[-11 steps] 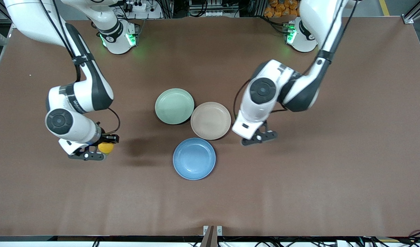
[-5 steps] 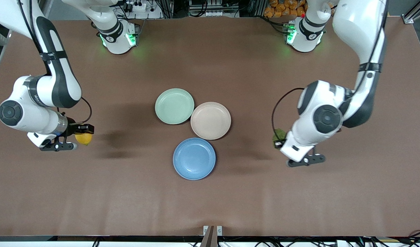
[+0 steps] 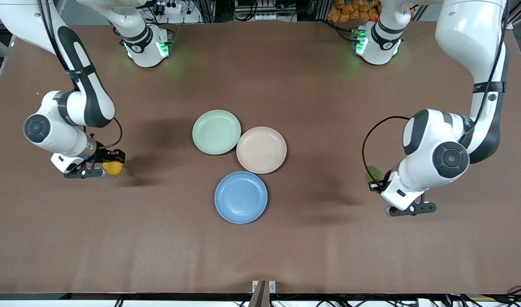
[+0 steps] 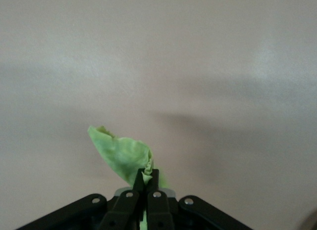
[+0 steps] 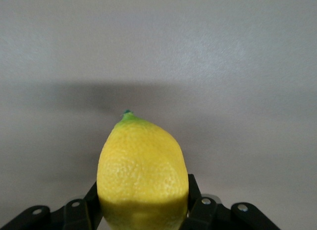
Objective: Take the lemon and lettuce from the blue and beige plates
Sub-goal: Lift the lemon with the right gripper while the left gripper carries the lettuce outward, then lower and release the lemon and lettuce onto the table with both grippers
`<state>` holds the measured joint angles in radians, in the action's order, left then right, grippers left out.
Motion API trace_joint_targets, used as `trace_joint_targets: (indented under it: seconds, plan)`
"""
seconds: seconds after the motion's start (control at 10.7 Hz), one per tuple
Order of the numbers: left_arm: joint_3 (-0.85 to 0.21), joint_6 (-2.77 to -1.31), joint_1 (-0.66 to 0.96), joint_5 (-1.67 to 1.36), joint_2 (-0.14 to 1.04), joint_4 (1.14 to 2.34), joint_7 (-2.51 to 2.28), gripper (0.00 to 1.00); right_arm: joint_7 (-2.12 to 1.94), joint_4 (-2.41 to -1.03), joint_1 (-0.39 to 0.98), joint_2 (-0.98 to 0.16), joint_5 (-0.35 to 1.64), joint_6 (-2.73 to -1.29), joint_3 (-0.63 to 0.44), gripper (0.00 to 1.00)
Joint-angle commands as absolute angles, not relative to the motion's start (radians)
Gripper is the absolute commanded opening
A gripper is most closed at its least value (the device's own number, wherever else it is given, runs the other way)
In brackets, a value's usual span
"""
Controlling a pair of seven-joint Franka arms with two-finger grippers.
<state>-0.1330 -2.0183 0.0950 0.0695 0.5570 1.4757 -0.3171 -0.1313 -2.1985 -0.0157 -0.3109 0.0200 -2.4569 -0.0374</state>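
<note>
Both picks look done: the right gripper (image 3: 109,165) clamps the lemon (image 3: 114,167), the left gripper (image 4: 146,176) pinches the lettuce (image 4: 121,153), both over bare table (image 3: 260,247); the blue plate (image 3: 240,197) and beige plate (image 3: 261,149) sit empty.

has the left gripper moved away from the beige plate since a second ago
Yes. The left gripper, shut on the lettuce, has moved from just beside the beige plate out toward the left arm's end of the table.

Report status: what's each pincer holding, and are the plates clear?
Right pincer shut on lemon, over bare table. Left pincer shut on lettuce, over bare table. Blue plate, beige plate, green plate all empty. Nothing in the way.
</note>
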Motion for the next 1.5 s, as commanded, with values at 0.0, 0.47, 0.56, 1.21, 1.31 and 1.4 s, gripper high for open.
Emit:
trace_joint_targets:
  seconds: [0.0, 0.47, 0.56, 1.21, 1.31, 1.4]
  plan:
    - [-0.143, -2.057, 0.06, 0.075, 0.572, 1.444, -0.281, 0.0, -0.179, -2.221, -0.015, -0.33, 0.029, -2.514, -0.037, 0.24]
    - [-0.143, -2.059, 0.055, 0.077, 0.563, 1.445, -0.267, 1.0, -0.238, -2.22, -0.018, -0.402, 0.031, -2.608, -0.066, 0.39]
    - [-0.143, -2.059, 0.054, 0.075, 0.555, 1.45, -0.265, 1.0, -0.235, -2.214, -0.017, -0.397, 0.032, -2.597, -0.074, 0.81]
    - [-0.15, -2.06, 0.045, 0.057, 0.245, 1.796, -0.325, 1.0, -0.235, -1.965, -0.015, -0.313, 0.034, -2.117, -0.107, 1.0]
    - [-0.152, -2.06, 0.04, 0.057, 0.185, 1.854, -0.325, 1.0, -0.235, -1.951, -0.018, -0.293, 0.029, -2.093, -0.109, 1.0]
    - [-0.153, -2.059, 0.038, 0.057, 0.119, 1.915, -0.325, 1.0, -0.236, -1.938, -0.021, -0.273, 0.028, -2.063, -0.109, 1.0]
